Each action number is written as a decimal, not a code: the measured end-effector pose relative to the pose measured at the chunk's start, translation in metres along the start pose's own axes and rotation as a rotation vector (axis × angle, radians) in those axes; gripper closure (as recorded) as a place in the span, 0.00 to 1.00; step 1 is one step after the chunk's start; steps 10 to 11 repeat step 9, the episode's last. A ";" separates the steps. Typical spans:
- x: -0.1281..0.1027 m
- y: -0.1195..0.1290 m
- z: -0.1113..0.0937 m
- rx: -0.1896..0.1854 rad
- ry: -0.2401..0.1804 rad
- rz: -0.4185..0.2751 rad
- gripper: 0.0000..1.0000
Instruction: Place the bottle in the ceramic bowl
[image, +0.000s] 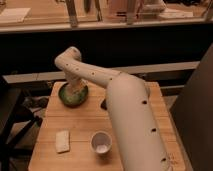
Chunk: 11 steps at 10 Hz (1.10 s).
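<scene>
The green ceramic bowl (73, 95) stands at the back left of the wooden table (80, 120). My white arm reaches over the table to it, and my gripper (76, 90) hangs down into or just above the bowl. Something pale shows at the gripper's tip inside the bowl; I cannot tell what it is. A small pale cream rectangular object (62, 141) lies flat on the table at the front left, well apart from the gripper and the bowl.
A small white cup (101, 142) stands at the table's front middle. A dark flat object (104, 104) lies right of the bowl, partly behind my arm. A dark counter runs behind the table. A dark chair stands at the left.
</scene>
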 end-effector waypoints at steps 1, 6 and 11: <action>0.001 0.000 0.000 0.001 0.001 0.000 0.41; 0.005 0.000 -0.001 0.005 0.008 0.001 0.41; 0.008 0.000 -0.001 0.007 0.012 0.002 0.41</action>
